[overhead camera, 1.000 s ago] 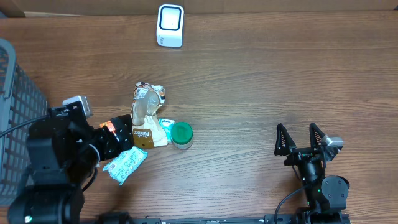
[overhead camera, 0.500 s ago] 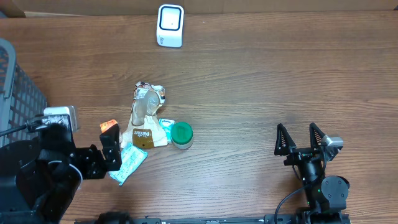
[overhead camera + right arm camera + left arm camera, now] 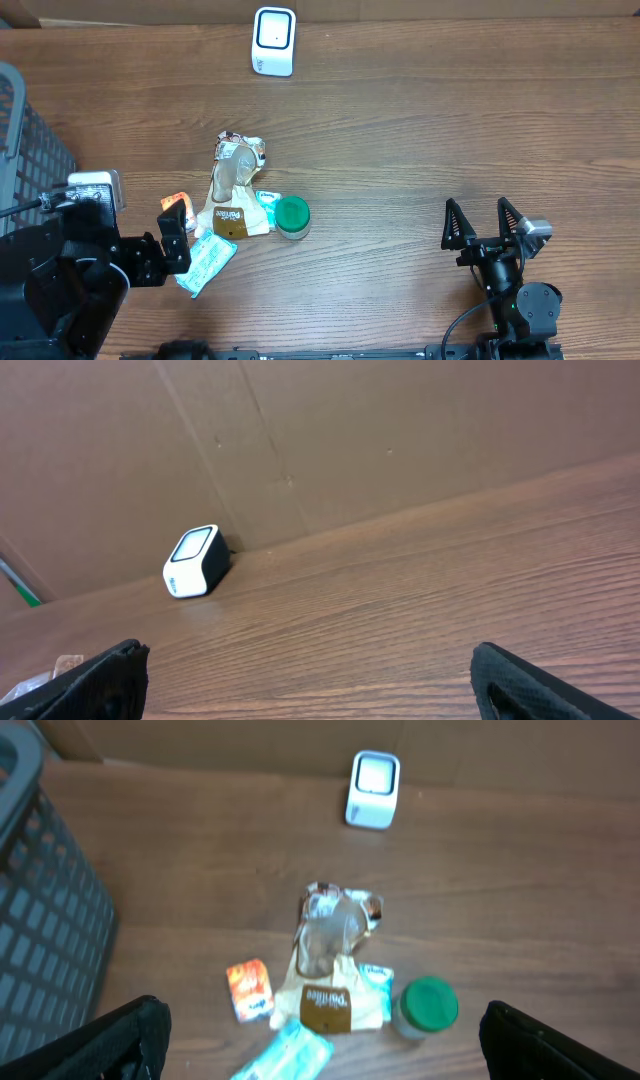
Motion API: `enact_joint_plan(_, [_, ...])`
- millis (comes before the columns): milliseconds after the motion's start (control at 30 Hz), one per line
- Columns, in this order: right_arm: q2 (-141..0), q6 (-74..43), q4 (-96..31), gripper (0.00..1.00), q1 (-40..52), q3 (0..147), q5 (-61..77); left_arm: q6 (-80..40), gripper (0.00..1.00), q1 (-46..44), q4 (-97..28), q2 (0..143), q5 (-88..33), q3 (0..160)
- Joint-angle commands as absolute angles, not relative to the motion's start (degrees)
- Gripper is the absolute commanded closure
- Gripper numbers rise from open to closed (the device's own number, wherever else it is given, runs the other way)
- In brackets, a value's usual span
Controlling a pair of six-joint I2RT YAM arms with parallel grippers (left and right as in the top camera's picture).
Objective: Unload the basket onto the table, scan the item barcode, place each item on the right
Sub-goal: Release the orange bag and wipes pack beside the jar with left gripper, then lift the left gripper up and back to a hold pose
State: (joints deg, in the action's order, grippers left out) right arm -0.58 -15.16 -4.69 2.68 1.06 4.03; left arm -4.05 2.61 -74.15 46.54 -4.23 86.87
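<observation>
A small pile of items lies left of the table's middle: a crumpled clear bag [image 3: 236, 165], a brown-labelled pouch [image 3: 231, 216], a green-lidded jar [image 3: 292, 216], an orange packet [image 3: 175, 202] and a light blue packet [image 3: 206, 262]. No barcode can be made out on any of them. The white scanner [image 3: 273, 40] stands at the far edge. My left gripper [image 3: 165, 250] hangs open just left of the pile, holding nothing. In the left wrist view the pouch [image 3: 327, 1008] and jar [image 3: 429, 1005] lie ahead of it. My right gripper [image 3: 477, 215] rests open at the front right.
A grey mesh basket [image 3: 25, 140] stands at the left edge, close beside my left arm, and also shows in the left wrist view [image 3: 40, 920]. A cardboard wall [image 3: 330, 440] runs behind the scanner [image 3: 195, 560].
My left arm has drawn back to the left, uncovering the orange packet. Over the last half second it barely moved. The right arm and the items have stayed still.
</observation>
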Motion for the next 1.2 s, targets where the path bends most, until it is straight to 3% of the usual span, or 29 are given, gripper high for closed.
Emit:
enact_joint_plan(0, [-0.2, -15.0, -4.4, 0.0, 2.9, 0.5, 3.5, -3.4, 0.0, 2.4, -71.9, 47.0, -4.1, 87.1])
enact_joint_plan(300, [-0.2, -15.0, -4.4, 0.0, 2.9, 0.5, 3.5, -4.4, 0.0, 2.4, -62.3, 53.9, -8.7, 87.1])
enact_joint_plan(667, [-0.2, -15.0, -4.4, 0.0, 2.9, 0.5, 3.5, -4.2, 0.01, 2.4, -62.8, 64.5, -15.2, 87.1])
enact_joint_plan(1167, [-0.3, -15.0, -4.4, 0.0, 2.9, 0.5, 3.5, -2.7, 0.0, 2.4, -63.4, 64.8, -15.6, 87.1])
